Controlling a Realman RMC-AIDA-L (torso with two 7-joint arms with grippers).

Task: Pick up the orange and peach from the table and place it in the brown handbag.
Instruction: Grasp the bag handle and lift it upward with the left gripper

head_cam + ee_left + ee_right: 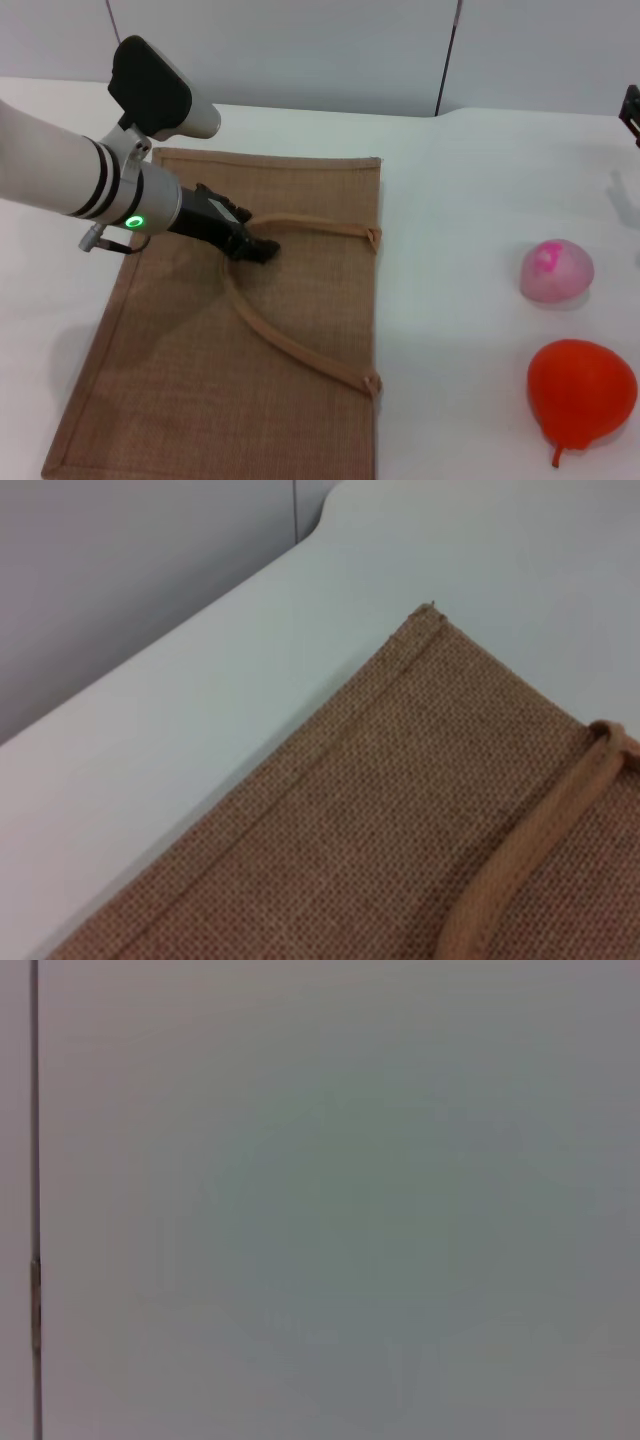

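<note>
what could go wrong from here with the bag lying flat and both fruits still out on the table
The tan-brown woven jute handbag lies flat, so its mouth may stay closed; the left gripper sits at the looped light-brown handle and could drag the whole bag instead of opening it. The bright orange-red pointed orange and the pale pink round peach rest loose on the white table and could roll if nudged. The right gripper is barely in view at the far edge.

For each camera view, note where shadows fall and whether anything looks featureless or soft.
Head view: the left gripper casts a soft shadow on the tan-brown woven jute handbag, and faint shadows sit under the pale pink round peach and the orange-red pointed orange. Left wrist view: the bag's weave is fairly sharp. Right wrist view: only a featureless grey surface with one dark vertical line.
</note>
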